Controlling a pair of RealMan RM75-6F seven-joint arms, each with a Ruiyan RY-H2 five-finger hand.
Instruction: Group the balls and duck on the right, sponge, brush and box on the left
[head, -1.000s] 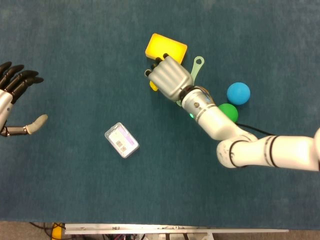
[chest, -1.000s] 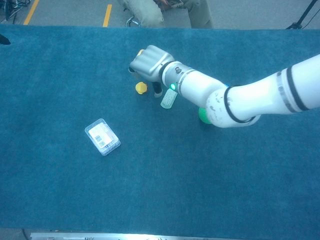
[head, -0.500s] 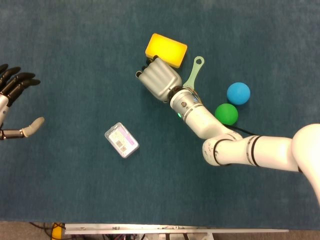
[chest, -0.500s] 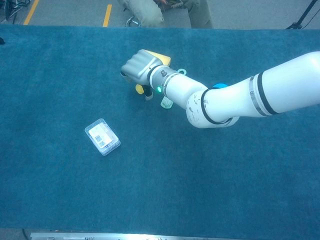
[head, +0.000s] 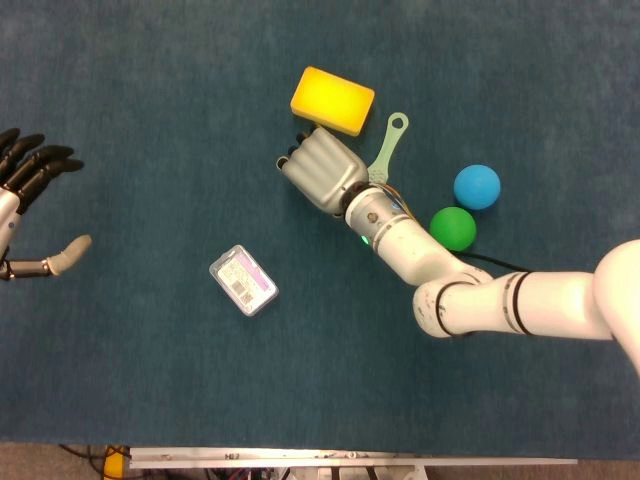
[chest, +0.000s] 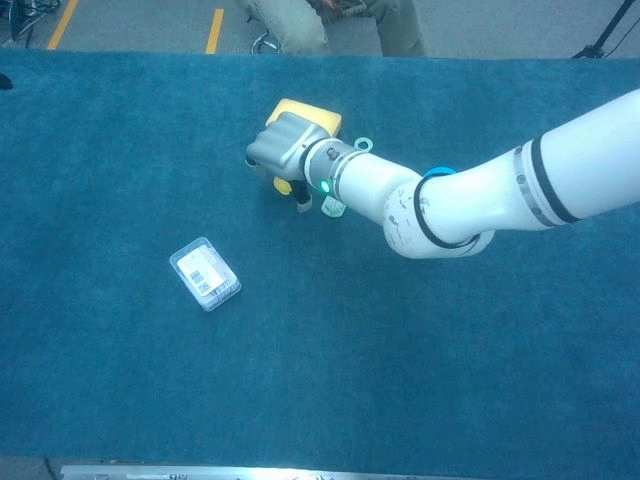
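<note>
Lying slantwise, the brush (head: 388, 146) points its ring end away from the robot.

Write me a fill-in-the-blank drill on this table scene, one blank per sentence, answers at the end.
1. The ball lying next to the blue ball is ____.
2. The brush lies just to the right of the yellow ____.
3. The clear box lies nearer the ____ hand than the other one.
4. The left hand holds ____.

Missing words: green; sponge; right; nothing
</note>
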